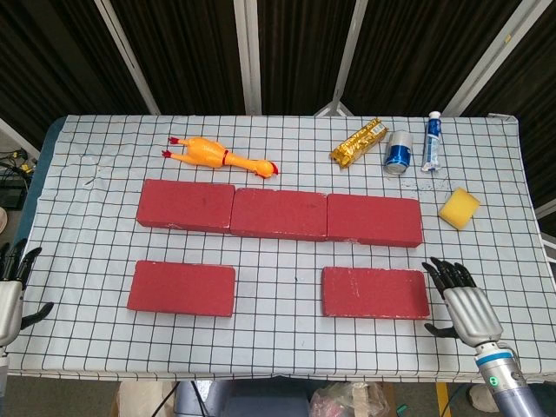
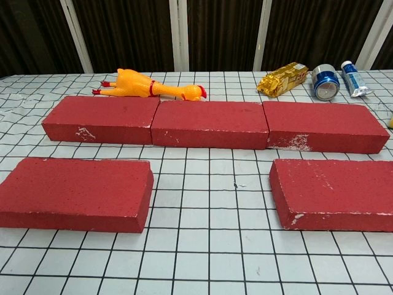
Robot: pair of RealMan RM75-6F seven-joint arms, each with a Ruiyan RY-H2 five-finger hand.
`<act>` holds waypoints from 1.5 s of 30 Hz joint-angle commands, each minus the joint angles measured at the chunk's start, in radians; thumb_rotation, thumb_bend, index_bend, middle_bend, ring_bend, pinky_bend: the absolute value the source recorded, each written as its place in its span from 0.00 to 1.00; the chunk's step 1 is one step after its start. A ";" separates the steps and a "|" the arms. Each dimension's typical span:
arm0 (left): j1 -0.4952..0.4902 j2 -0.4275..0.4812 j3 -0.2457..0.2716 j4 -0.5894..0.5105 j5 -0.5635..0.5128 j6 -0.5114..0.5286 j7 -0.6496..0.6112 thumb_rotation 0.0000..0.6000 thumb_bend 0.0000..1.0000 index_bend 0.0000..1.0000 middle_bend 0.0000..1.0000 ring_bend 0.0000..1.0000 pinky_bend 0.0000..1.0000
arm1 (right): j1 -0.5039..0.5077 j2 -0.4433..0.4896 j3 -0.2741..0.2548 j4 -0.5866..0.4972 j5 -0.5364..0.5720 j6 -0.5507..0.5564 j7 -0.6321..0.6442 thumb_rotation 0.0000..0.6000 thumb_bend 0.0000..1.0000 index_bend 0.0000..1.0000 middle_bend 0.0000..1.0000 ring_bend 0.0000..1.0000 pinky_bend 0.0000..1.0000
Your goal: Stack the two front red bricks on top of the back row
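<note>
From the head view I see my right hand (image 1: 465, 306) low at the near right of the table, fingers spread and holding nothing, its fingertips just beside the right end of the front right brick (image 1: 375, 292); I cannot tell whether they touch it. That brick lies flat on the checked tablecloth (image 1: 287, 347), immediately to the left of the hand. Beyond the hand, further from me, sits the yellow sponge (image 1: 459, 208), and well past that a toothpaste tube (image 1: 432, 141), a blue can (image 1: 399, 152) and a gold snack packet (image 1: 358, 142) along the far edge. The back row of three red bricks (image 1: 279, 213) runs end to end across the middle of the table, up and to the left of my right hand, with nothing stacked on it. The front left brick (image 1: 182, 287) lies well to the left, nearer my left hand (image 1: 10, 295), which hangs at the left table edge with fingers apart and empty, clear of that brick. A rubber chicken (image 1: 221, 157) lies behind the back row on the far left side. The chest view shows both front bricks flat on the cloth and neither hand.
</note>
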 commanded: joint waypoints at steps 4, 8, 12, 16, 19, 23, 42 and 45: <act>0.001 0.007 -0.002 0.000 -0.006 -0.003 -0.012 1.00 0.00 0.16 0.03 0.00 0.12 | 0.067 0.015 0.009 -0.112 0.093 -0.089 -0.151 1.00 0.16 0.00 0.00 0.00 0.00; 0.002 0.012 -0.003 0.000 -0.006 0.000 -0.023 1.00 0.00 0.16 0.03 0.00 0.12 | 0.096 -0.015 0.019 -0.136 0.159 -0.112 -0.219 1.00 0.16 0.00 0.00 0.00 0.00; 0.001 0.014 -0.004 0.001 -0.010 -0.002 -0.027 1.00 0.00 0.16 0.03 0.00 0.12 | 0.125 -0.054 0.029 -0.154 0.225 -0.120 -0.286 1.00 0.16 0.00 0.00 0.00 0.00; 0.001 0.014 -0.005 0.002 -0.011 -0.002 -0.027 1.00 0.00 0.16 0.03 0.00 0.12 | 0.150 -0.091 0.034 -0.162 0.284 -0.119 -0.341 1.00 0.16 0.00 0.00 0.00 0.00; 0.001 0.015 -0.007 0.003 -0.014 -0.001 -0.028 1.00 0.00 0.16 0.03 0.00 0.12 | 0.166 -0.115 0.038 -0.160 0.321 -0.114 -0.370 1.00 0.16 0.00 0.00 0.00 0.00; 0.001 0.016 -0.009 0.005 -0.018 0.000 -0.031 1.00 0.00 0.16 0.03 0.00 0.12 | 0.182 -0.147 0.040 -0.152 0.366 -0.101 -0.401 1.00 0.16 0.00 0.00 0.00 0.00; 0.001 0.015 -0.009 0.006 -0.022 0.000 -0.028 1.00 0.00 0.16 0.03 0.00 0.12 | 0.271 -0.205 0.041 -0.116 0.531 -0.087 -0.492 1.00 0.16 0.00 0.00 0.00 0.00; 0.000 0.015 -0.009 0.007 -0.022 -0.001 -0.027 1.00 0.00 0.16 0.03 0.00 0.12 | 0.282 -0.214 0.041 -0.106 0.548 -0.078 -0.501 1.00 0.16 0.00 0.00 0.00 0.00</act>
